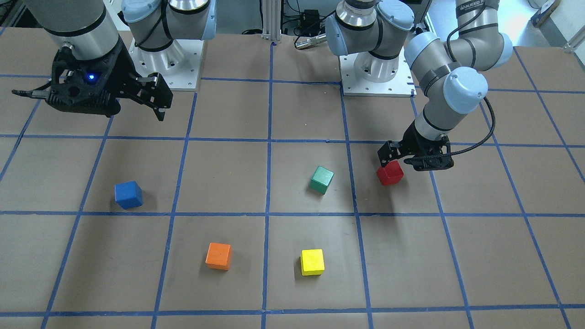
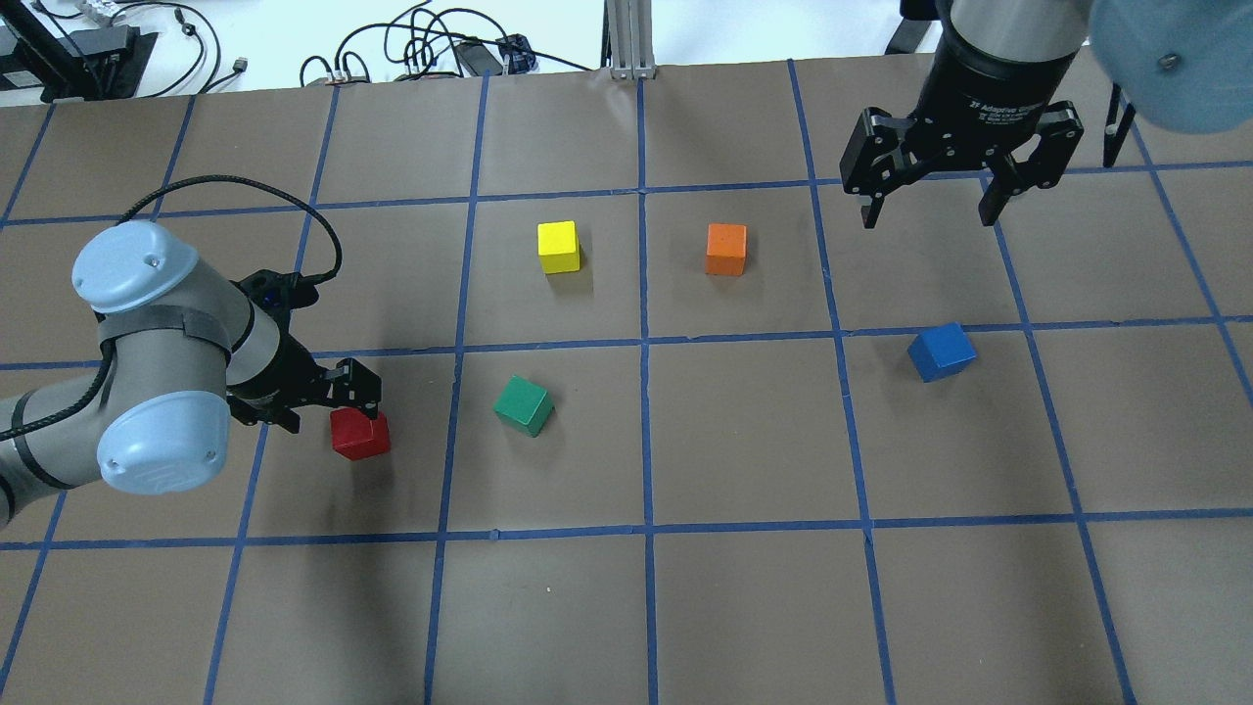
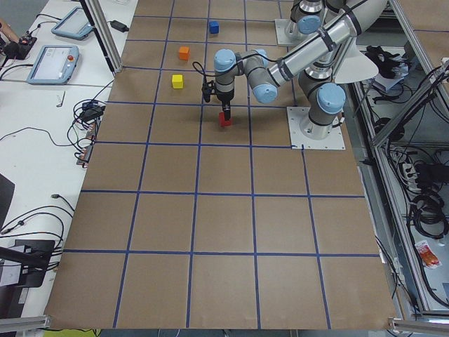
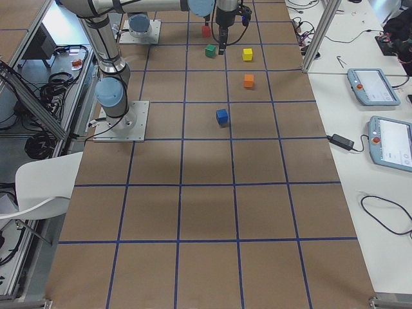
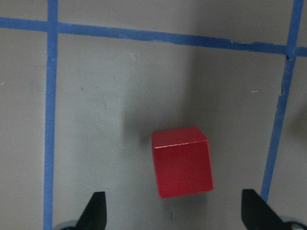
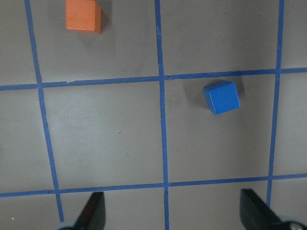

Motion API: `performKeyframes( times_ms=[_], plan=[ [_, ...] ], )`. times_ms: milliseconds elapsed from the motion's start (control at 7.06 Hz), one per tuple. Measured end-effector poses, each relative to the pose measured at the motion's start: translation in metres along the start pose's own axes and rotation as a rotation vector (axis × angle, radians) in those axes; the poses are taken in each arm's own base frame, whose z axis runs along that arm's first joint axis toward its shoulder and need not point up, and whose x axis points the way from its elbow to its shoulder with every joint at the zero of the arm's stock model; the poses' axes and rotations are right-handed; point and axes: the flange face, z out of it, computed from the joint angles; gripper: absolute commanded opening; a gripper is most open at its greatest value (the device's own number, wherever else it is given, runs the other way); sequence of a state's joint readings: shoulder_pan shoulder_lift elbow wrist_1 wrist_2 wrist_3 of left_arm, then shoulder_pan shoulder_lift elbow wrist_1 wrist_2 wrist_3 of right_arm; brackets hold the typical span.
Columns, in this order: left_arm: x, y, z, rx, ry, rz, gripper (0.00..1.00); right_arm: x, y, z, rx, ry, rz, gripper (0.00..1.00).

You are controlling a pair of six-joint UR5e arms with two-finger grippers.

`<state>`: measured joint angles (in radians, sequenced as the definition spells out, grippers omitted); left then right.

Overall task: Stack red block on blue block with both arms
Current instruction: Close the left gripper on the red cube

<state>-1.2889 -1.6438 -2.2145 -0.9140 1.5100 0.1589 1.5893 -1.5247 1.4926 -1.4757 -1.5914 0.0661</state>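
Observation:
The red block (image 2: 359, 434) sits on the brown table on my left side; it also shows in the front view (image 1: 390, 173). My left gripper (image 2: 328, 401) is open and hovers low over it. In the left wrist view the red block (image 5: 182, 161) lies between and just ahead of the two spread fingertips (image 5: 96, 211), untouched. The blue block (image 2: 941, 352) sits on my right side. My right gripper (image 2: 930, 211) is open and empty, high above the table beyond the blue block. The right wrist view shows the blue block (image 6: 221, 97) ahead of it.
A green block (image 2: 524, 405) lies to the right of the red one. A yellow block (image 2: 558, 247) and an orange block (image 2: 725, 249) sit farther out near the middle. Blue tape lines grid the table. Cables lie beyond the far edge.

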Motion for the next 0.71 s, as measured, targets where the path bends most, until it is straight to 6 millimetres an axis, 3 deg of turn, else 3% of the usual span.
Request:
performKeyframes(
  times_ms=[142, 283, 425, 708],
  plan=[
    [0.001, -0.001, 0.014, -0.007, 0.012, -0.008, 0.76, 0.000, 0.000, 0.000, 0.000, 0.003, 0.000, 1.00],
    [0.002, -0.002, 0.025, -0.016, 0.014, -0.012, 0.15, 0.000, 0.000, 0.000, 0.000, 0.003, -0.001, 1.00],
    [0.001, -0.003, 0.033, -0.029, 0.007, -0.012, 0.00, 0.000, 0.000, 0.000, 0.000, 0.004, -0.001, 1.00],
    [-0.001, -0.006, 0.037, -0.035, -0.023, -0.013, 0.00, 0.000, 0.000, 0.000, 0.000, 0.005, 0.000, 1.00]
  ],
)
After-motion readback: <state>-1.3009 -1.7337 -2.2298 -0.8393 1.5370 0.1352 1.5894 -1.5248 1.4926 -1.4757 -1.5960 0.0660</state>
